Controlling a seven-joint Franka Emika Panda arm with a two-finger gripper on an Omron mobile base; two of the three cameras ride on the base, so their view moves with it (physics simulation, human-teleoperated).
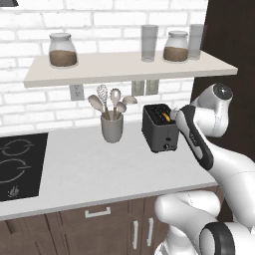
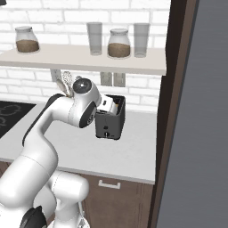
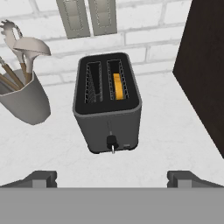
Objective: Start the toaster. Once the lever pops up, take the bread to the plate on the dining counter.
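Your toaster (image 3: 108, 105) stands on the white desk (image 3: 175, 144) with the bread (image 3: 117, 85) down in its right slot, beside the grey utensil cup (image 3: 24, 103). Your fingers (image 3: 112, 179) are spread wide and empty, hanging clear of the toaster's front.
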